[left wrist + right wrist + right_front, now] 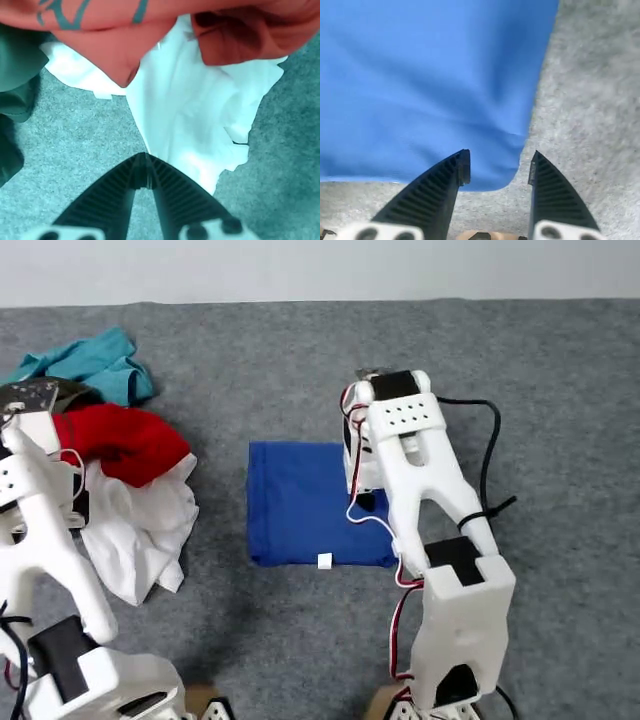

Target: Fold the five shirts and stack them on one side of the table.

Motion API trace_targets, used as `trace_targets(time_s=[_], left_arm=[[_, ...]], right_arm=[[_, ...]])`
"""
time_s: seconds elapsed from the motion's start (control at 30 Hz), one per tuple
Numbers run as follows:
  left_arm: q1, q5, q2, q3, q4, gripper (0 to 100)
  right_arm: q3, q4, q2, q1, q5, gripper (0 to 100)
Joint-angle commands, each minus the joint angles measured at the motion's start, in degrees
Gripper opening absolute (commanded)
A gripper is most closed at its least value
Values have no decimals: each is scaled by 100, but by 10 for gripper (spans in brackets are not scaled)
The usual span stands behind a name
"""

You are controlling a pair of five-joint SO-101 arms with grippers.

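While we see the blue shirt (300, 505) folded from above, our wrist views add right jaws spread astride its corner, left jaws pressed together.

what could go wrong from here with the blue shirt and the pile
The open right pincer straddles a corner of the folded blue shirt; closing and pulling there could undo the fold. The red shirt overlaps the white shirt by the left pincer, so tugging one may drag both.

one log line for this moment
left gripper: shut, tip at white shirt edge | right gripper: open over folded blue shirt corner | red shirt: heaped on white shirt
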Motion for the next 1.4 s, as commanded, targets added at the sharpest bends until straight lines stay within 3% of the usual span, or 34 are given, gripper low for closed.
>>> trace_targets(time_s=[0.0,0.17,0.3,0.53,0.87,1.37], left_arm=[[-9,-88,-255,-13,79,3],[-9,-255,-255,48,70,3],[-9,-255,-255,277,35,3],[0,-255,-255,382,26,3],[-9,-255,-255,382,70,3],[-9,-255,-264,382,70,3]], right_arm=[[149,224,-462,101,70,204],[826,198,-971,48,308,95],[1240,198,-1253,92,475,66],[2233,-365,-1279,66,633,54],[2268,-655,-2273,-110,1081,53],[3024,-1059,-796,541,1547,24]])
